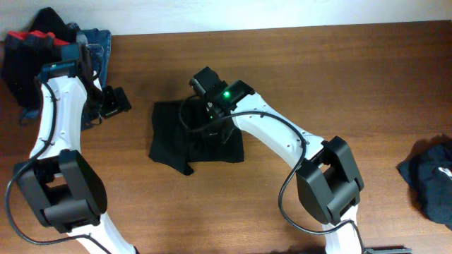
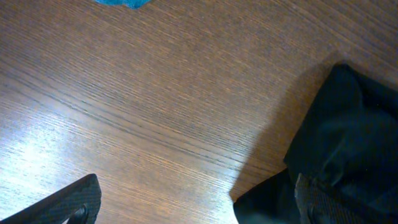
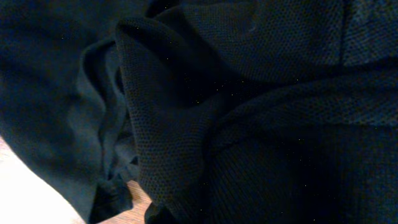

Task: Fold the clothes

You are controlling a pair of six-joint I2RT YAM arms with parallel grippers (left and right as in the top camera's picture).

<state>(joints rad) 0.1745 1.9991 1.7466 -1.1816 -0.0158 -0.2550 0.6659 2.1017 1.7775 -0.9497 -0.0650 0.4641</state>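
Note:
The black top (image 1: pixel 185 139) lies bunched in a rough rectangle at the table's middle. My right gripper (image 1: pixel 212 121) is raised above its upper right part. In the right wrist view black fabric (image 3: pixel 168 118) fills the frame and hides the fingers, and a raised ridge of cloth runs down toward the jaws, so it looks shut on the top. My left gripper (image 1: pixel 115 103) hovers over bare wood just left of the top. Its fingers (image 2: pixel 74 202) stand wide open with nothing between them, and the top's edge (image 2: pixel 348 137) is by the right finger.
A pile of dark and red clothes (image 1: pixel 39 42) with blue jeans (image 1: pixel 97 44) sits at the back left corner. Another dark garment (image 1: pixel 432 178) lies at the right edge. The wooden table (image 1: pixel 339 77) shows between them.

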